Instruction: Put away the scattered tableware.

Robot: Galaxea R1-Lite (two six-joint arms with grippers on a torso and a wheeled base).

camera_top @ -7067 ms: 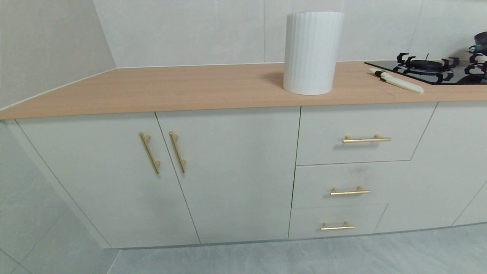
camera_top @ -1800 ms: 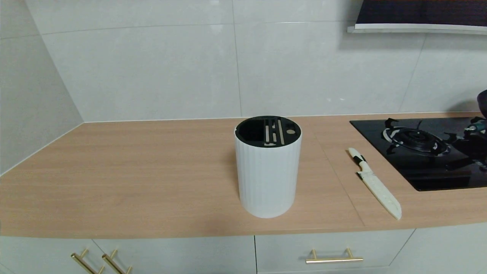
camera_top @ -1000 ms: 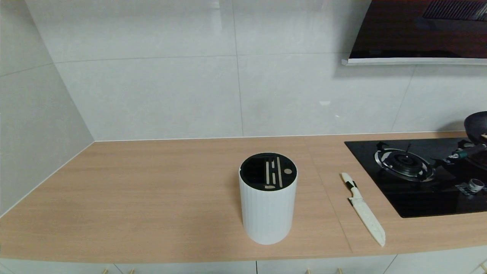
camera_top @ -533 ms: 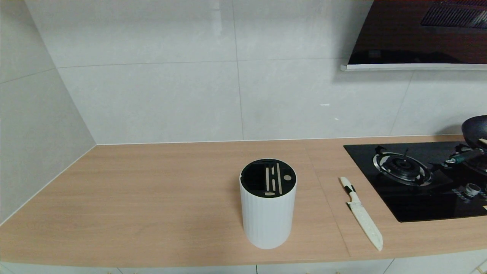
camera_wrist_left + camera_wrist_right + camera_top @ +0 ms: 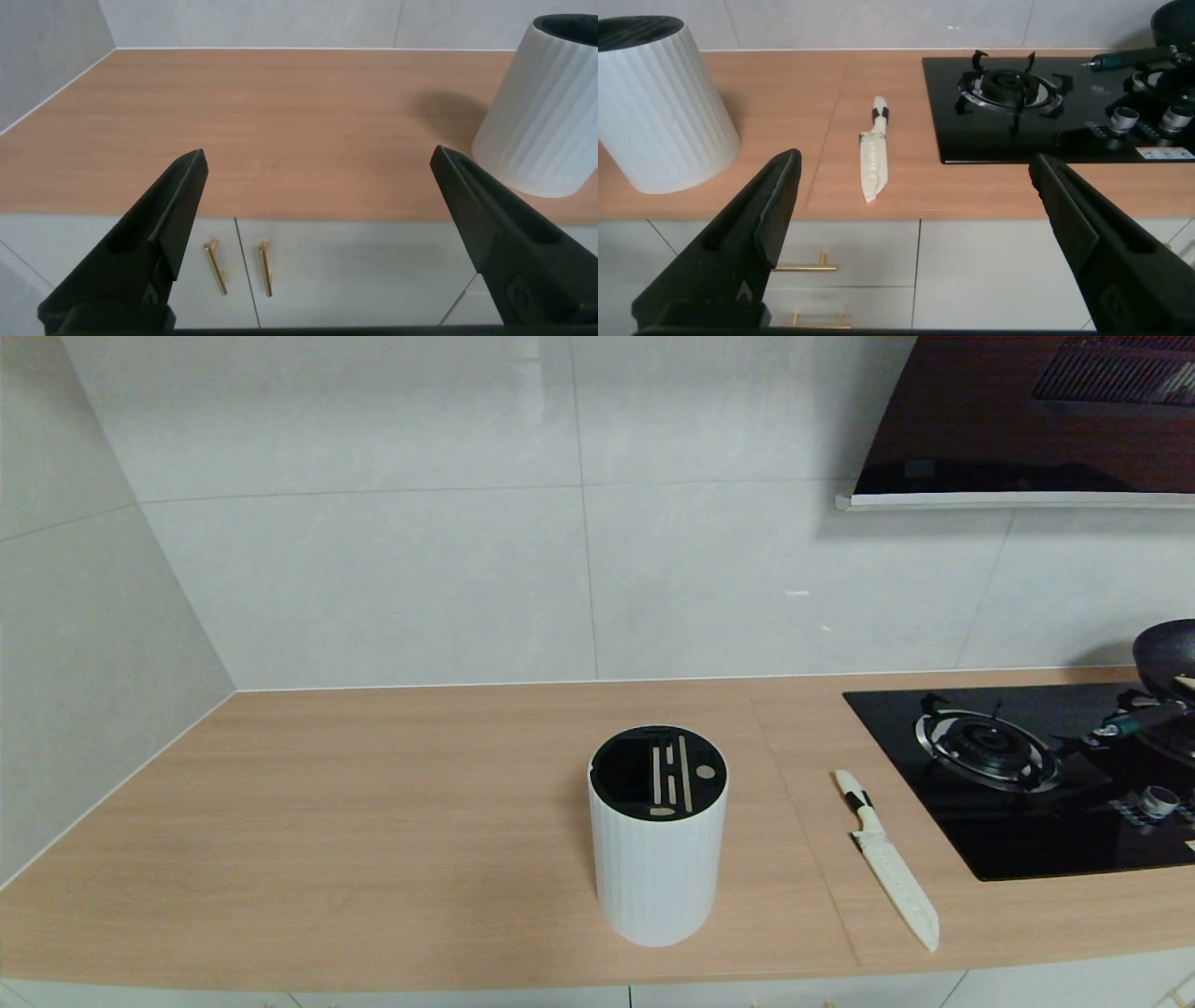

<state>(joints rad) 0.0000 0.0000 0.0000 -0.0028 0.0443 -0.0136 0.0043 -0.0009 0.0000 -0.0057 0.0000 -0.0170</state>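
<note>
A cream knife (image 5: 885, 859) with a black band on its handle lies flat on the wooden counter (image 5: 373, 821), right of a tall white ribbed knife holder (image 5: 657, 840) whose black slotted top is open. The right wrist view has the knife (image 5: 875, 161) and the holder (image 5: 659, 107) ahead of my right gripper (image 5: 915, 233), which stands open in front of the counter edge, apart from both. My left gripper (image 5: 318, 233) is open too, held before the counter edge, with the holder (image 5: 547, 112) off to one side.
A black gas hob (image 5: 1027, 775) with burners sits at the counter's right end, a dark pan (image 5: 1167, 658) on it. A range hood (image 5: 1027, 420) hangs above. Tiled walls close the back and left. Cabinet doors with gold handles (image 5: 238, 268) lie below.
The head camera rose from the cabinet fronts to look down on the counter, then settled. The knife and holder have kept their places.
</note>
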